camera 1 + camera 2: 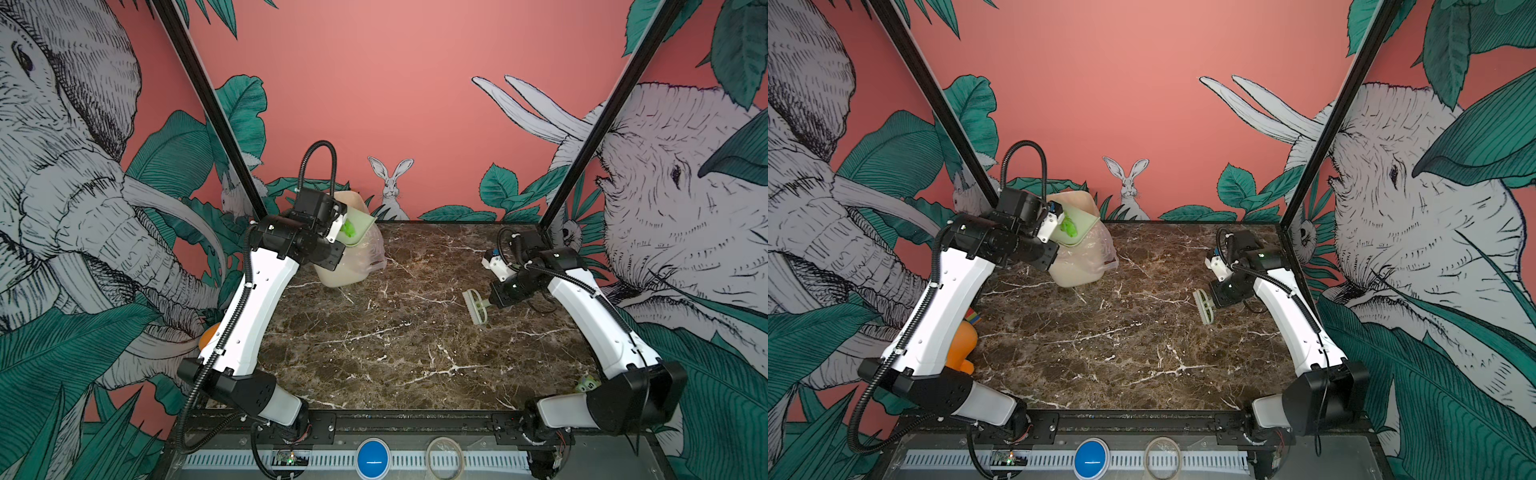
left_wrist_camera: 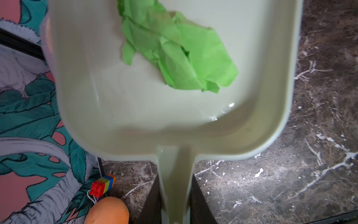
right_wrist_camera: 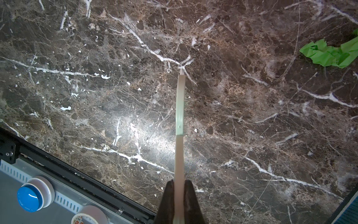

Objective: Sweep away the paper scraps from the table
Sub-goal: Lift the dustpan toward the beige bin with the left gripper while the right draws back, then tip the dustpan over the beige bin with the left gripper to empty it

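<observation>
My left gripper is shut on the handle of a pale green dustpan. The pan is raised and tilted over the cream bin at the back left of the table. A crumpled bright green paper scrap lies inside the pan. My right gripper is shut on a pale green brush just above the right-middle of the marble. Another green scrap lies on the table in the right wrist view.
A clear plastic liner hangs over the bin. An orange toy and a coloured block sit off the table's left edge. A blue button and a tape roll lie past the black front frame.
</observation>
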Robot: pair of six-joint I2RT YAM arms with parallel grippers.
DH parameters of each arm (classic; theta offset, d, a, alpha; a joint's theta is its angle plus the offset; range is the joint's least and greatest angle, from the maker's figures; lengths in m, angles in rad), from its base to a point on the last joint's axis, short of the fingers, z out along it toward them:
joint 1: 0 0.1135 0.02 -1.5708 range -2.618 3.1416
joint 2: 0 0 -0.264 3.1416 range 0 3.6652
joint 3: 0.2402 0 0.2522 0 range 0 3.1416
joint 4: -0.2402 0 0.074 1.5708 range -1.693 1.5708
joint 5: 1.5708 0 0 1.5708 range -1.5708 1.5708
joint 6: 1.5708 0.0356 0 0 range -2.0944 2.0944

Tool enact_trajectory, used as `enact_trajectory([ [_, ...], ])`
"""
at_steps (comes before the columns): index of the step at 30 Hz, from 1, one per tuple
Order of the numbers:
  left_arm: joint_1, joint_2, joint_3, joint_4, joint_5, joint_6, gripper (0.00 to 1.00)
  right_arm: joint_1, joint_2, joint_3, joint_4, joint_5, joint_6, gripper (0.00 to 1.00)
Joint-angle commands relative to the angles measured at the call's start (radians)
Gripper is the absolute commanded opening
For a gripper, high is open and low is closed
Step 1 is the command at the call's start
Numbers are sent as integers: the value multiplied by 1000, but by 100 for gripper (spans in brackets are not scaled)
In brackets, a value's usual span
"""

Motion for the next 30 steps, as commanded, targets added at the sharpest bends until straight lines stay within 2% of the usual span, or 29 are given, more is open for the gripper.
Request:
enact_trajectory([
  [1,70,-41,37,-36,-11,37,12,-2,-39,4,-15,-41,-7,0],
  [7,161,10,64,-42,-150,106,12,-3,-60,11,-22,-77,0,0],
  [11,168,79,119,-60,-262,151,12,-3,-70,17,-36,-82,-3,0],
  [17,166,190,249,-75,-327,188,12,-3,-80,17,-42,-90,2,0],
  [20,153,225,263,-66,-394,218,12,-1,-87,19,-51,-91,4,0],
  [27,47,239,180,45,-631,345,9,-1,-87,27,-67,-88,-2,0],
  [30,15,233,132,134,-743,446,9,-2,-83,34,-65,-90,1,0],
])
